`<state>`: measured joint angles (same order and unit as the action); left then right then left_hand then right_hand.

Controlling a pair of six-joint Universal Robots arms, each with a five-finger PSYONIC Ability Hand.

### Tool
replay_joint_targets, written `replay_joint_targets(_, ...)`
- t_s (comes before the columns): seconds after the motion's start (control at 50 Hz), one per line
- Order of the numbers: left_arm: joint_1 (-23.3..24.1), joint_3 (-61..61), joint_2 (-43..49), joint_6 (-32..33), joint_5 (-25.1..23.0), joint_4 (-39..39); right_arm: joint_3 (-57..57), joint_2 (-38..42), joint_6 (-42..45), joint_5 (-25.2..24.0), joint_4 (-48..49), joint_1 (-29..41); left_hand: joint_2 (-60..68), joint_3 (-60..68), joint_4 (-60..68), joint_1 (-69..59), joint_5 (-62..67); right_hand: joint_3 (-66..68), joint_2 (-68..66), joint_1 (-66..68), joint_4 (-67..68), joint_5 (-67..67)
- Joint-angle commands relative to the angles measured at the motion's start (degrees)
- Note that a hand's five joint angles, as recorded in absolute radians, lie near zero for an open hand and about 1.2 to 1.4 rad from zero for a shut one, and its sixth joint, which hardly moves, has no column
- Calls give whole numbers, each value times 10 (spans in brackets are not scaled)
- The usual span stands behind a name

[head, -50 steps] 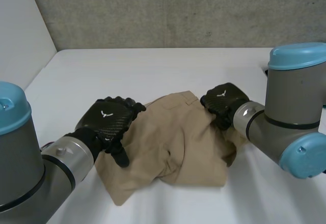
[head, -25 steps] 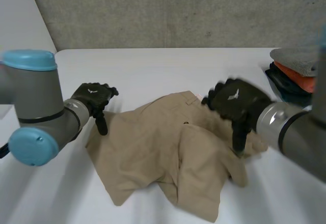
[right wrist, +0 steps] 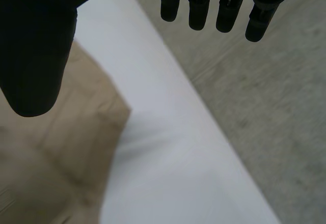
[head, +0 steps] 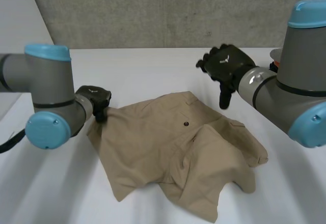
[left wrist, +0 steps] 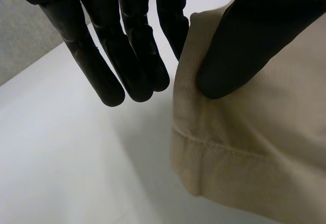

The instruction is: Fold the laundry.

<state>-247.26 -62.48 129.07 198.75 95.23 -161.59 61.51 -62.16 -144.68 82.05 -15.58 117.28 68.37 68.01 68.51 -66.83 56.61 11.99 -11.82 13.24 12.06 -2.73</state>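
Likely lab: white table (head: pixel 153 66), concrete wall (head: pixel 153 10).

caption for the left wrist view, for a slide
Black left hand pinches the hemmed edge of tan fabric shorts over the white table.

The left hand (head: pixel 94 99), low beside its bent arm, pinches the tan cloth's (head: pixel 163 142) edge between thumb (left wrist: pixel 239 46) and straight fingers (left wrist: pixel 137 56), while the right hand (head: pixel 226 65) hangs higher with its fingers (right wrist: pixel 198 5) relaxed and its thumb apart.
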Motion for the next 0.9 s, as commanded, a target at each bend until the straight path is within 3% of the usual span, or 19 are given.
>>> replay_joint_targets(0.02,7,-4,-97,-6,-3,68,-56,54,-11,-55,97,-7,116,120,115,-132,134,-20,18,-32,-21,27)
replay_joint_targets(0.12,28,-49,-203,3,-29,84,-133,131,-28,-153,103,-2,116,120,115,-132,134,-20,18,-32,-21,27)
replay_joint_targets(0.22,51,-102,-286,22,-40,81,-203,206,-27,-209,62,8,116,120,115,-132,134,-20,18,-32,-21,27)
replay_joint_targets(0.32,76,-152,-347,39,-43,67,-270,276,-15,-211,37,22,116,120,115,-132,134,10,-12,-2,10,-3)
replay_joint_targets(0.4,87,-182,-372,47,-41,40,-319,325,1,-191,44,30,116,120,115,-132,134,235,-237,223,234,-228)
replay_joint_targets(0.42,88,-192,-376,50,-41,30,-341,342,3,-173,52,30,116,120,115,-132,134,342,-344,330,342,-335)
replay_joint_targets(0.5,78,-204,-373,55,-39,-2,-375,373,-5,-138,65,32,116,120,115,-132,134,519,-521,507,519,-512)
replay_joint_targets(0.56,64,-205,-363,59,-36,-14,-377,383,-15,-144,66,37,116,120,115,-132,134,576,-577,563,575,-568)
replay_joint_targets(0.62,53,-201,-349,63,-35,-20,-363,385,-17,-158,64,45,116,120,115,-132,134,497,-499,485,496,-490)
replay_joint_targets(0.64,53,-200,-348,63,-35,-20,-352,383,-11,-160,66,51,116,120,115,-132,134,285,-287,273,284,-278)
replay_joint_targets(0.68,56,-199,-347,63,-35,-20,-345,373,-11,-158,68,53,116,120,115,-132,134,122,-124,109,121,-114)
replay_joint_targets(0.9,76,-194,-354,63,-26,-22,-325,374,-25,-194,60,54,116,120,115,-132,134,128,-130,116,127,-121)
